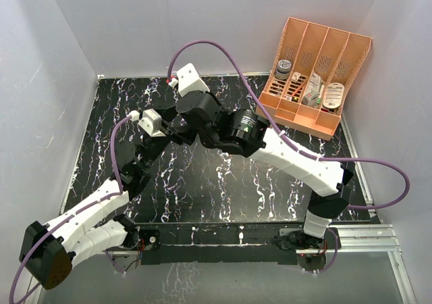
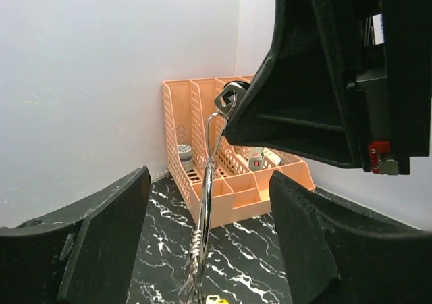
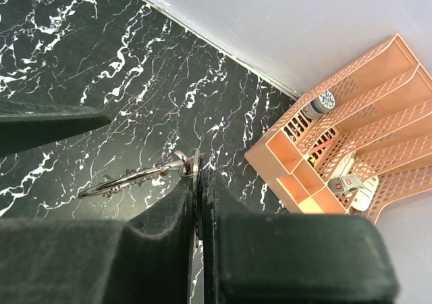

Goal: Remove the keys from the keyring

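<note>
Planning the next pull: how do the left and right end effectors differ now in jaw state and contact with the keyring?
The left end effector is open, jaws wide apart; the right end effector is shut. The right one pinches the keyring at one end; the left one appears to touch nothing, with the ring in the gap between its jaws. Both are black and sit close together.

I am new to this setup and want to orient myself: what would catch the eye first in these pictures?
Above the middle of the black marbled table, the right tool is shut on the keyring, and the open left tool straddles it. An orange divided organizer stands in the table's far right corner.
</note>
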